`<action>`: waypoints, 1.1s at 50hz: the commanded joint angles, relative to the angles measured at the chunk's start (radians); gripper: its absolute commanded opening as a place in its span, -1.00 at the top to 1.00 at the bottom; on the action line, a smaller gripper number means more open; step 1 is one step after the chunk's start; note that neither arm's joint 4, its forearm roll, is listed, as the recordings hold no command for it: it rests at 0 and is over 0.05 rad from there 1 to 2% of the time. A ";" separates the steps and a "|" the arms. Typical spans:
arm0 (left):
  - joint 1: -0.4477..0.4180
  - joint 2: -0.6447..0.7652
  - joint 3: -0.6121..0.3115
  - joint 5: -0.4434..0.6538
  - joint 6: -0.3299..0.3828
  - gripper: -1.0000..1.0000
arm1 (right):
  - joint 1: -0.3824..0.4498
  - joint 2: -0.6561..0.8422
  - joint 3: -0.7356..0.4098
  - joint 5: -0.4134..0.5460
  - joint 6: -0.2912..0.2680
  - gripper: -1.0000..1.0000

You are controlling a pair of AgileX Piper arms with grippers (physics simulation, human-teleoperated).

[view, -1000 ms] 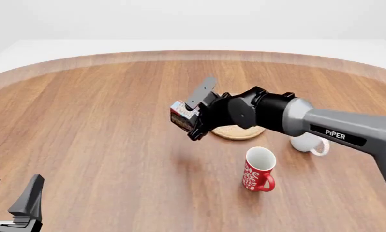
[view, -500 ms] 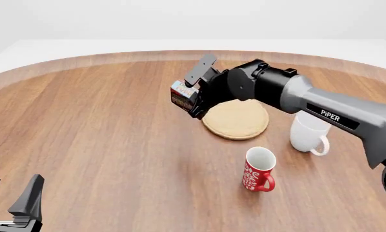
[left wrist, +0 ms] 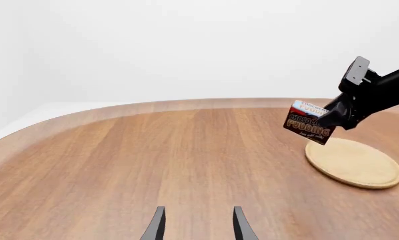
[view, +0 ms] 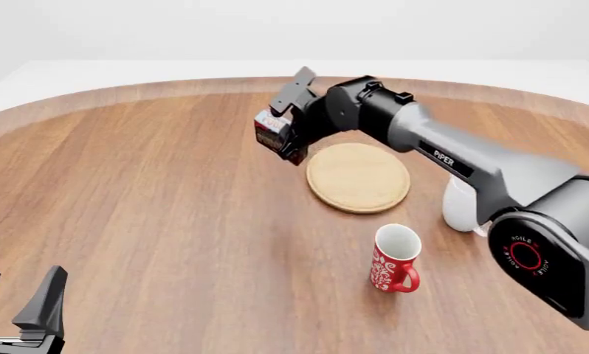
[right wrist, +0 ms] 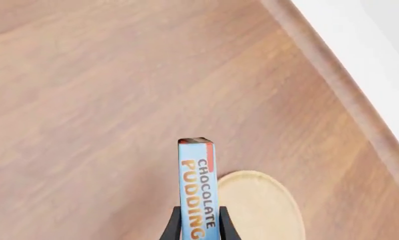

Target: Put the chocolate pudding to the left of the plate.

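Note:
My right gripper point(view: 283, 139) is shut on the chocolate pudding point(view: 271, 133), a small dark brown carton with a light blue and red top, and holds it in the air just left of the plate's far left edge. The plate point(view: 359, 177) is a flat round tan wooden disc on the table. The carton also shows in the left wrist view point(left wrist: 309, 122) beside the plate point(left wrist: 354, 163), and in the right wrist view point(right wrist: 197, 186) between the fingers, with the plate point(right wrist: 261, 207) behind it. My left gripper point(view: 19, 304) is open and empty at the near left.
A red patterned mug point(view: 395, 259) stands in front of the plate. A white mug point(view: 459, 206) stands to the plate's right, partly behind my right arm. The wooden table's curved far edge point(view: 176, 87) runs behind the carton.
My right gripper has carried the pudding carton farther back and a little left, from over the plate's near left to its far left. The plate is now fully uncovered. The left gripper has not moved.

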 commanded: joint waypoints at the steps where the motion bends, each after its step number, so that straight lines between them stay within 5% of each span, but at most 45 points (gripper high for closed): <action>1: 0.000 0.000 0.000 0.000 0.000 -1.00 | -0.010 0.120 -0.158 0.042 0.013 1.00; 55: 0.000 0.000 0.000 0.000 0.000 -1.00 | -0.007 0.295 -0.228 0.004 0.065 1.00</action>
